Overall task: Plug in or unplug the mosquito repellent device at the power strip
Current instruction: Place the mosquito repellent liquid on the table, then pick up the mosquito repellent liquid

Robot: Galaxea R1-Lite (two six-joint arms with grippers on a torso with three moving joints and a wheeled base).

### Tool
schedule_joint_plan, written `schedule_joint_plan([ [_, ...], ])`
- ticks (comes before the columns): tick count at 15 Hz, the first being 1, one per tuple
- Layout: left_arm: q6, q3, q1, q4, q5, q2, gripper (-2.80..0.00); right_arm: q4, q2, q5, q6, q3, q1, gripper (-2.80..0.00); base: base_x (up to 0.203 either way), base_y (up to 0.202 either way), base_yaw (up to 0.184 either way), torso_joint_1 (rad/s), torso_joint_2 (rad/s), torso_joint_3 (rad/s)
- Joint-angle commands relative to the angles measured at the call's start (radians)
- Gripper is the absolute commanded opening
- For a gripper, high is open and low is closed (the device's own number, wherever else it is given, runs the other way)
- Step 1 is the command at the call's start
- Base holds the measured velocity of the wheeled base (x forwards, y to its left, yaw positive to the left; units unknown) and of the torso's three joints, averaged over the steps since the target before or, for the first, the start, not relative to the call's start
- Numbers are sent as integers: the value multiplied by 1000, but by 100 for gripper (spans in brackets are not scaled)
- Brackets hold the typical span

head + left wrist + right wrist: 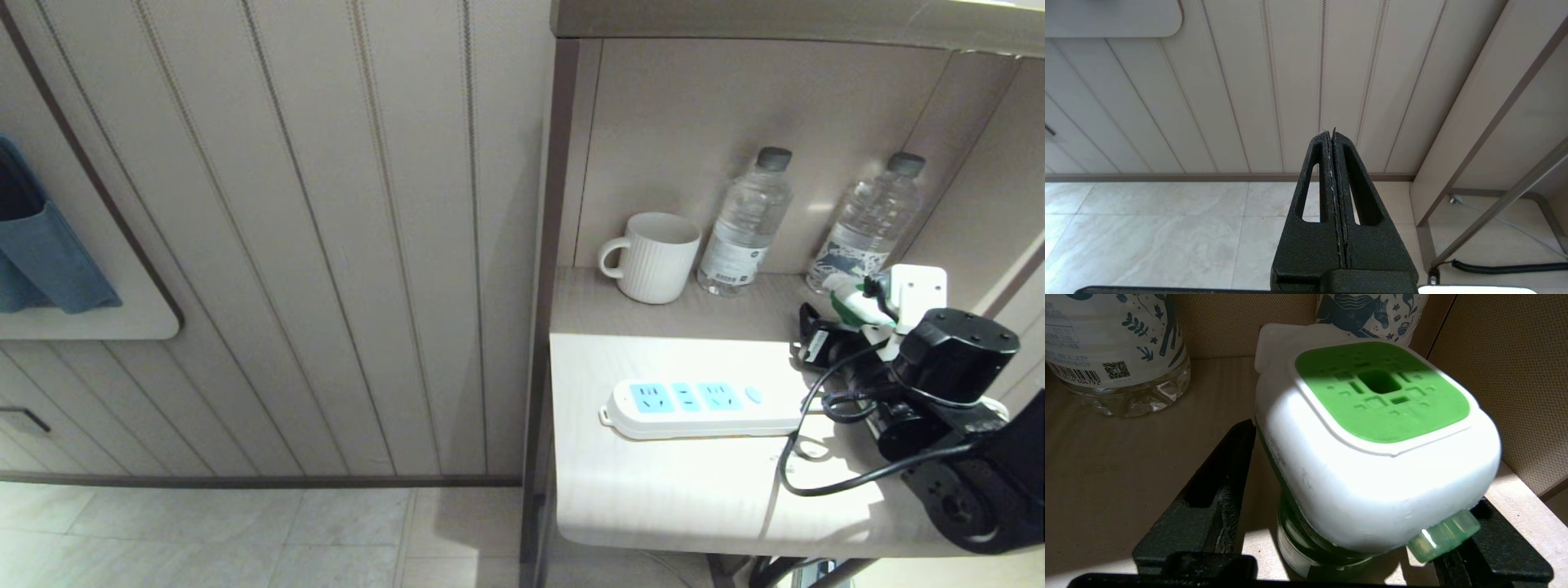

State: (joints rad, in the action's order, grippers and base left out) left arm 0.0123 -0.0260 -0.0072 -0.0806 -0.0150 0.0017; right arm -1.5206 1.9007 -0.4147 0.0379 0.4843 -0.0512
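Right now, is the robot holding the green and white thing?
No. The right gripper is open around the mosquito repellent device, with a gap beside one finger. The left gripper is shut on nothing.

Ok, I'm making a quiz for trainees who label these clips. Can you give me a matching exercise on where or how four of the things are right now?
Things:
1. mug
2. power strip
3. mosquito repellent device
4. left gripper

Places or states:
A. nothing plugged into its blue socket panels
B. shut, pointing at the wall above the floor tiles
C. on the shelf, left of the two water bottles
D. between the fingers of the right gripper

Pairs: 1-C, 2-A, 3-D, 4-B
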Motion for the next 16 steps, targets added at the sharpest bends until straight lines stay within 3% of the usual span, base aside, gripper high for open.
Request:
schedule_joint_plan([
  [1,0,0,0,-1,1,1,-280,-49,-8,-3,0,-3,-1,0,0,0,0,0,0,0],
  [13,0,0,0,-1,0,0,-280,-49,-294,5,29,-136,-21,0,0,0,0,0,0,0],
  [16,0,0,0,0,0,1,-280,-49,-430,5,75,-171,-21,0,0,0,0,0,0,0],
])
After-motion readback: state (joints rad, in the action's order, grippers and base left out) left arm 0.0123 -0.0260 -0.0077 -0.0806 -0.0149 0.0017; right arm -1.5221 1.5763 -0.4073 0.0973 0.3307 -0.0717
